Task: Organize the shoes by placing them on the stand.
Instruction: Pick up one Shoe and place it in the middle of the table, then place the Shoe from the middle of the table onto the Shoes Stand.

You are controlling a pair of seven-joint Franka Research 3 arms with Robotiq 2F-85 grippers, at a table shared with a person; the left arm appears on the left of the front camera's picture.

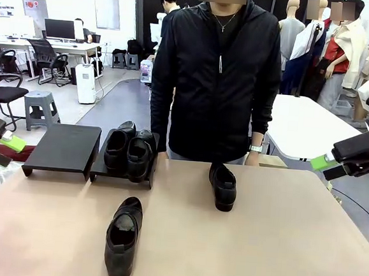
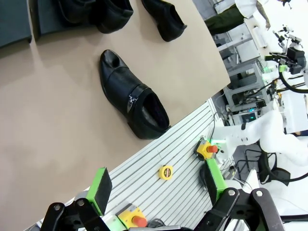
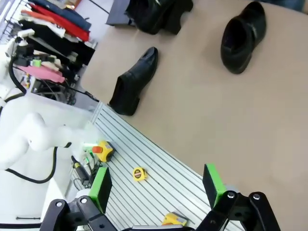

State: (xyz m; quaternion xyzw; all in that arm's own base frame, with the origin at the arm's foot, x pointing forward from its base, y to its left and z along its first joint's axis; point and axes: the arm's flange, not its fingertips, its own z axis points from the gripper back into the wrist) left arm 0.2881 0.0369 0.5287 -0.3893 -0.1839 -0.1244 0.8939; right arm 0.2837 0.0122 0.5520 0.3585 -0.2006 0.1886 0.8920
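Shoes (image 1: 129, 149) in glossy black leather, four in all, share a tan matte desk (image 1: 278, 248) with the stand (image 1: 65, 146). From my seat the desk's right half is open surface, with wide room between the right edge and the nearest shoe. A person (image 1: 217, 83) in a black jacket stands against the far edge. The stand is two flat matte-black platforms on short legs, side by side at the far left. Its left top is free, and its right top carries two shoes touching each other. A chunky far shoe (image 1: 223, 186) lies on the desk just in front of the person, right of the stand. A slimmer near shoe (image 1: 123, 235), with a metal bit across its strap, lies close to my edge, heel toward me. My left end effector (image 2: 158, 185) hangs off the desk's left side, jaws spread wide, gripping nothing. The right end effector (image 3: 156, 186) is likewise wide and unloaded beyond the right side.
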